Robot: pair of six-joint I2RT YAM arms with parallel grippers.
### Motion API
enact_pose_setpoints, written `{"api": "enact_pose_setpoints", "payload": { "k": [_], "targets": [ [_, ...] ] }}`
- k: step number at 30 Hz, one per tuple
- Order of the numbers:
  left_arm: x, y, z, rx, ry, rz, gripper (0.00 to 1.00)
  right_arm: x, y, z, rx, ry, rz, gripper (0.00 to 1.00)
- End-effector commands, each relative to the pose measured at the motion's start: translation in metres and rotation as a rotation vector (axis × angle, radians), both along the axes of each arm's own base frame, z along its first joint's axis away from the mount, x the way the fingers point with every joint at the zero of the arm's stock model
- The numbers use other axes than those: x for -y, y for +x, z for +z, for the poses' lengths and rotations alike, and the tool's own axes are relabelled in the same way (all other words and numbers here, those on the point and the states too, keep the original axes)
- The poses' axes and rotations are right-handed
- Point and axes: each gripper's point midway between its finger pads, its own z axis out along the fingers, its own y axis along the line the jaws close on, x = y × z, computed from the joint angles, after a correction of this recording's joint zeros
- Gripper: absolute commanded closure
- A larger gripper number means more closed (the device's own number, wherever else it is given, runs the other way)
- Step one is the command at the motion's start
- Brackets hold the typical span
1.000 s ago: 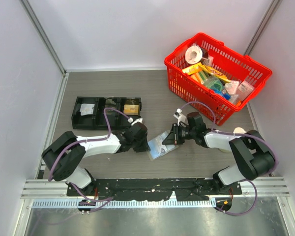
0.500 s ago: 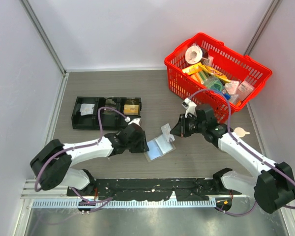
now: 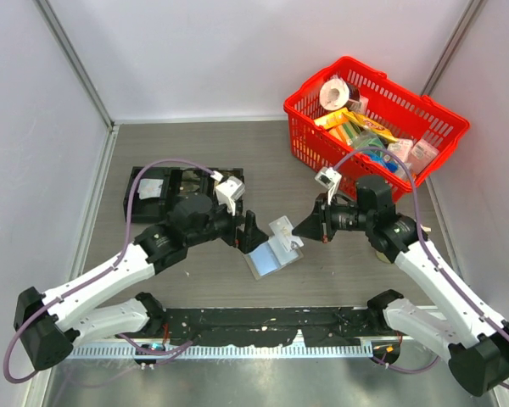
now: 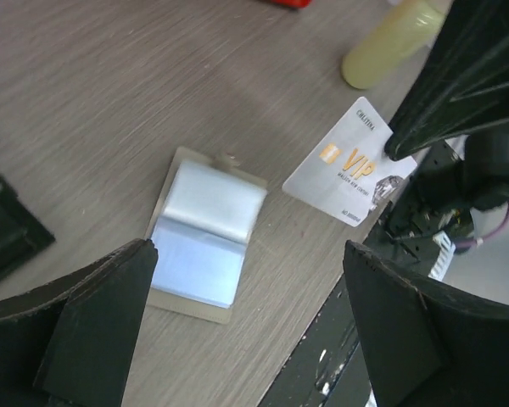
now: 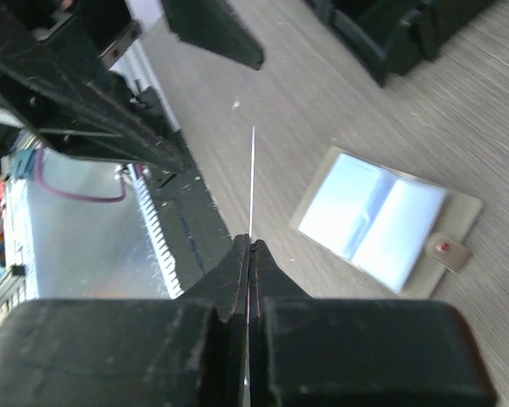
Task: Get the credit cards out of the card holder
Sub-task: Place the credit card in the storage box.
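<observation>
Both arms have lifted since a moment ago, and the left claw [image 3: 246, 232] has come up off the card holder [image 3: 270, 255]. That holder lies open and flat on the counter [image 3: 195, 144], near the front. Just above it, the left claw hangs wide open. The right claw [image 3: 302, 231] pinches one credit card [image 4: 349, 174] tight, up in the air. Farther back sit a black tray [image 3: 134, 209] and a red basket [image 3: 339, 161].

Left gripper [image 3: 245, 235]: off the card holder [image 3: 270, 255], now lifted at its 10 o'clock, fingers spread wide.
Right gripper [image 3: 300, 231]: risen from the table at the holder's 2 o'clock.
Credit card [image 4: 349, 174]: drawn clear of the holder, pinched in mid-air.
Card holder: no longer pinned, lying open and flat.
</observation>
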Motion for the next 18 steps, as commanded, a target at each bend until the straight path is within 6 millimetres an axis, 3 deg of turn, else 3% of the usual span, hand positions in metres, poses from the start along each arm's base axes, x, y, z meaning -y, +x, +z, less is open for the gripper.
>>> {"api": "enact_pose_setpoints", "payload": {
  "k": [1,6,13,16,18],
  "targets": [
    [0.010,-0.018,0.036,0.169,-0.024,-0.229,0.04,-0.011,-0.032,0.046,0.135,0.139,0.199,0.99],
    [0.025,-0.033,0.058,0.183,-0.120,-0.387,0.07,-0.015,-0.048,0.057,0.178,0.191,0.281,0.99],
    [0.041,-0.049,0.069,0.139,-0.198,-0.535,0.24,-0.017,-0.054,0.054,0.189,0.185,0.310,0.99],
    [0.044,-0.053,0.072,0.120,-0.224,-0.566,0.37,-0.018,-0.054,0.052,0.190,0.179,0.309,0.99],
    [0.045,-0.055,0.072,0.109,-0.232,-0.574,0.58,-0.018,-0.053,0.050,0.191,0.177,0.307,0.99]
  ]
}}
